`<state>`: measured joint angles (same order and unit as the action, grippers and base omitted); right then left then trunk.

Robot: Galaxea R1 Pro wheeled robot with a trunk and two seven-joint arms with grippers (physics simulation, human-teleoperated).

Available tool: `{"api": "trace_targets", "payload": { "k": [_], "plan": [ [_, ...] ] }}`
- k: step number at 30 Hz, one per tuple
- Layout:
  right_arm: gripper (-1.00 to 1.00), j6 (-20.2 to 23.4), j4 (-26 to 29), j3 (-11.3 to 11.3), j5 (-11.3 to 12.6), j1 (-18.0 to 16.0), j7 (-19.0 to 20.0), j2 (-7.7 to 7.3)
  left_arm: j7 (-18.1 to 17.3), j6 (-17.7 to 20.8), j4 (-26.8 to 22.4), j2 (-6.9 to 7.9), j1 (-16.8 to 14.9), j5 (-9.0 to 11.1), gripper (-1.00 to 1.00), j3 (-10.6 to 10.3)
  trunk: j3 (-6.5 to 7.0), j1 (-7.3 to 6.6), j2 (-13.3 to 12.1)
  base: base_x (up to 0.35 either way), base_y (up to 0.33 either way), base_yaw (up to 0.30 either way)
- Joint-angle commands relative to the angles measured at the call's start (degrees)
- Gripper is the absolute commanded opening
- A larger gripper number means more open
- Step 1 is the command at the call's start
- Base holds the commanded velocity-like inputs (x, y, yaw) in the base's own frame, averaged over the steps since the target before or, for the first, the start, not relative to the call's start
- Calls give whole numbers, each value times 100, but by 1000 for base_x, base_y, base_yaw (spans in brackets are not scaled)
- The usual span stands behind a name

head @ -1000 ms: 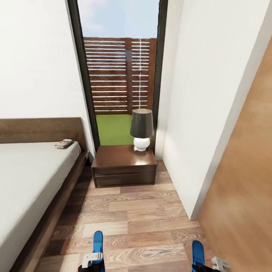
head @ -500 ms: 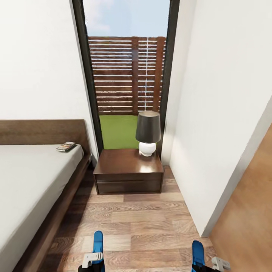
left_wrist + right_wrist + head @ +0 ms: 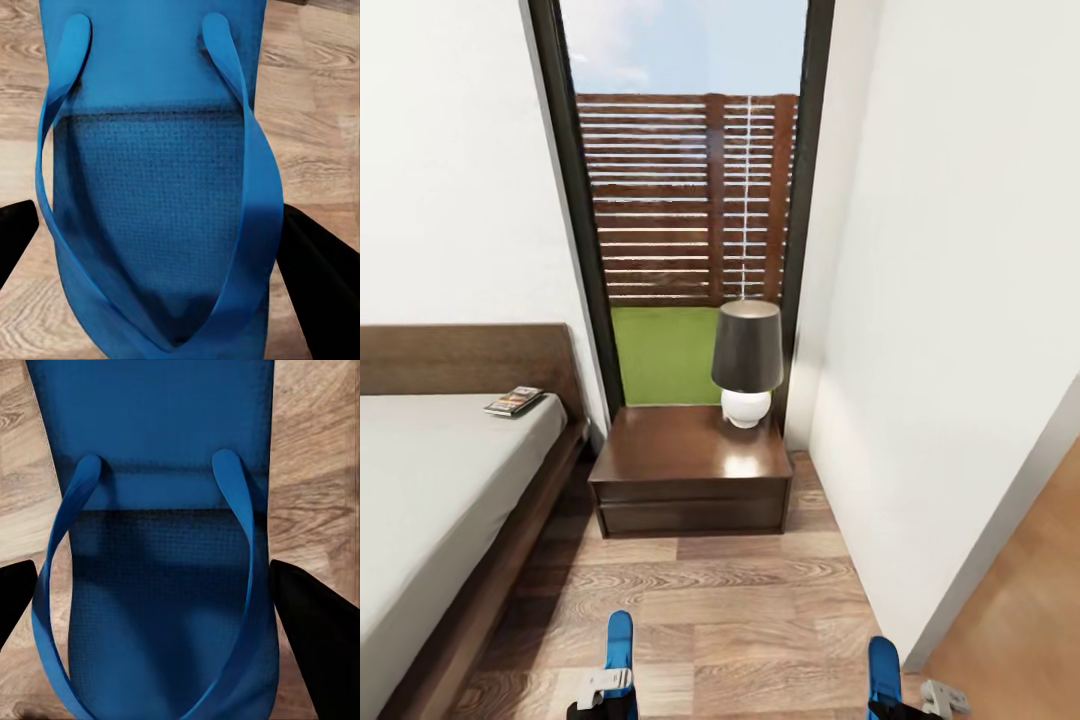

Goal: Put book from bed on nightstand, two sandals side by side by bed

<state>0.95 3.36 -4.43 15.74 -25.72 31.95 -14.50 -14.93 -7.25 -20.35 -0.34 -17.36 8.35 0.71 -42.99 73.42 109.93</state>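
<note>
The book (image 3: 513,401) lies on the bed (image 3: 430,480) at its top corner by the headboard. A dark brown nightstand (image 3: 670,450) stands beside the bed, under the window. My left gripper (image 3: 169,255) is shut on one blue sandal (image 3: 157,150), its black fingers (image 3: 319,270) at either side of the sole. My right gripper (image 3: 161,607) is shut on the other blue sandal (image 3: 157,457) in the same way. In the head view both sandals (image 3: 620,645) (image 3: 883,670) stick up at the bottom edge, over the wood floor.
A lamp (image 3: 747,360) with a dark shade and white base stands on the nightstand's right rear corner. A white wall (image 3: 940,350) closes the right side, with a brown door (image 3: 1020,620) beyond it. Wood floor (image 3: 730,610) lies between me and the nightstand.
The whole head view has shifted: the nightstand and lamp look larger and nearer, and less of the brown door shows at right. Both grippers keep their sandals.
</note>
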Motion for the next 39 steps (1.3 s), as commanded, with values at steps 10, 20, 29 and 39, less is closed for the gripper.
{"api": "trace_targets", "payload": {
  "k": [10, 20, 29, 39],
  "plan": [
    [-100, 10, -2, -50, -1, -3, 24, 0, -36, -5, 5, -2, -4, 53, -100, 8, -5, 2, 2, 272, -178, 0],
    [-100, 10, -4, -50, -1, -3, 22, 0, -36, -5, 5, -2, -4, 53, -100, 16, -5, 2, 2, 272, -167, 0],
    [-100, 10, -4, -50, -1, -3, 22, 0, -36, -5, 5, 2, -4, 53, -100, 17, -5, 2, 2, 272, -157, 0],
    [-100, 10, -4, -50, -1, -3, 23, 0, -36, -5, 5, 6, -4, 56, -100, 25, -32, 2, 2, 195, -45, 150]
  ]
}}
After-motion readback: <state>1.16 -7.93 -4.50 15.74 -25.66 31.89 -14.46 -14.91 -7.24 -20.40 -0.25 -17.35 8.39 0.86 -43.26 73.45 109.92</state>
